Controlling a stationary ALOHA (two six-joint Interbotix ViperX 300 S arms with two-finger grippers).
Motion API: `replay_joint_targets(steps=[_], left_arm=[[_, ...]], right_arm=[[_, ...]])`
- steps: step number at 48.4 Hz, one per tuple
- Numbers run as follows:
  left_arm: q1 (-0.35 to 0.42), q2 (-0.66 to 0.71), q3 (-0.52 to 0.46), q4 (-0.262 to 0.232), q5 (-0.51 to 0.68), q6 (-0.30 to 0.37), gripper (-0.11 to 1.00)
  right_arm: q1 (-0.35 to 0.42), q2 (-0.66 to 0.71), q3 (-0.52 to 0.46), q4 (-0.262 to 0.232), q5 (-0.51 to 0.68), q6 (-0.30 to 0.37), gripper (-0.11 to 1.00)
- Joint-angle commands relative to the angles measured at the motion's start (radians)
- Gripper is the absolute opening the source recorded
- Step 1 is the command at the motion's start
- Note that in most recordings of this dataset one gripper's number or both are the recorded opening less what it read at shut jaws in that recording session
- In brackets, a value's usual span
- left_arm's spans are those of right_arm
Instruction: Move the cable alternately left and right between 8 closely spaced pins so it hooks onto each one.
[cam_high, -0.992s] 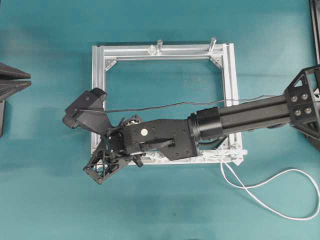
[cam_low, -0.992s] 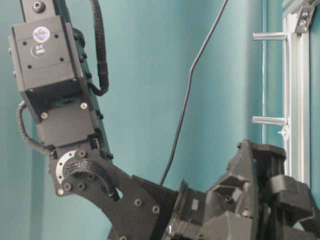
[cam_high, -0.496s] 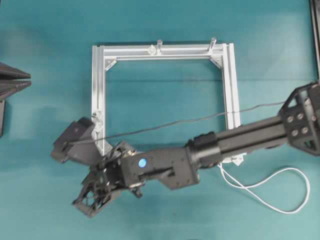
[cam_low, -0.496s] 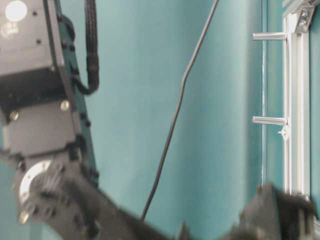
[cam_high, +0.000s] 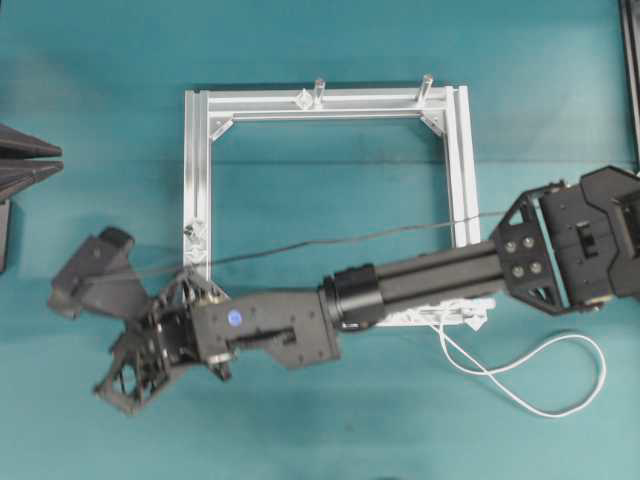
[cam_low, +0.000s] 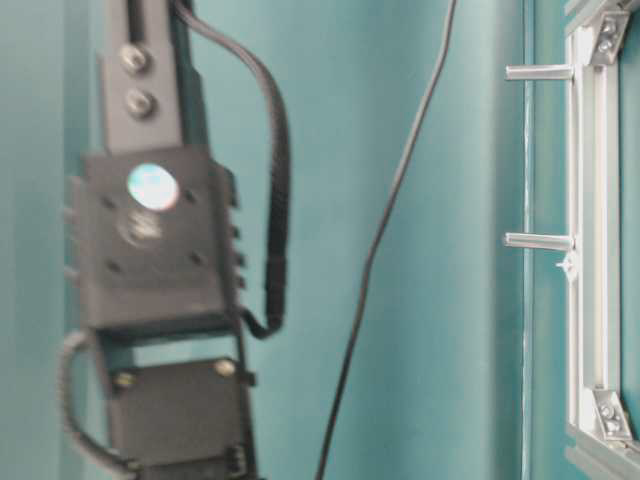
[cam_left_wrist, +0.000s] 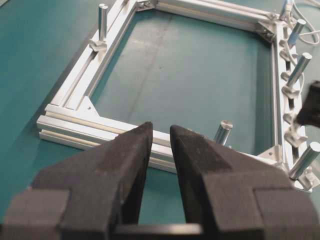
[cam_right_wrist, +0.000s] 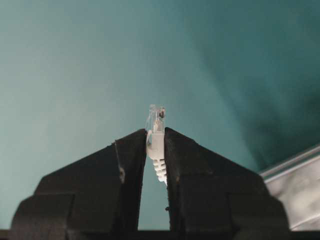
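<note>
White cord (cam_high: 520, 380), thin and flexible, lay in a loose loop on the teal table (cam_high: 330, 440) at the lower right of the overhead view, running up to the bottom right corner of the square silver aluminium frame (cam_high: 197, 170). Its small white plug (cam_right_wrist: 156, 140) with clear tip sat pinched between the two black fingers of the right gripper (cam_right_wrist: 155, 137), seen plainly in the right wrist view over bare teal surface. Between plug and loop the cord was hidden under the arm; could not tell its path along the bottom rail.

Tall grey cylindrical pins showed in the left wrist view along the right-hand rail, with small whitish mounts at their feet. Whether the cord hooked any of them could not be told.

Compared with a second ago: right gripper (cam_high: 135, 365) had travelled from over the frame's bottom left corner to a spot outside the frame, lower left of it. The arm stretched further across. The white loop had drawn in, smaller than before. In the table-level view the wrist and gripper had left the picture; only upper arm links and a thin black wire (cam_low: 380, 230) showed.

Left gripper (cam_left_wrist: 161, 140) was unchanged, parked at the overhead view's left edge, its fingers spread with a gap and holding nothing.
</note>
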Motion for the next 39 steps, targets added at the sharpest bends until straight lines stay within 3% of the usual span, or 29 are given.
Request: replay_joint_targets(steps=[1,7,17,39], left_arm=[[0.003,0.008,-0.011,0.000,-0.005,-0.002,0.27],[0.003,0.008,-0.011,-0.002,-0.005,-0.002,0.27],[0.005,0.008,-0.009,-0.002,-0.005,-0.002,0.27],[0.003,0.008,-0.009,0.000,-0.005,-0.002,0.27]], right_arm=[[-0.011,-0.032,-0.034,-0.037,-0.003,-0.006,0.13],[-0.032,-0.034,-0.038,-0.077,-0.002,-0.006,0.13],[-0.087,-0.034,-0.044,-0.091,0.009,-0.012,0.13],[-0.164,-0.038,-0.046,-0.118,0.112,-0.123,0.13]])
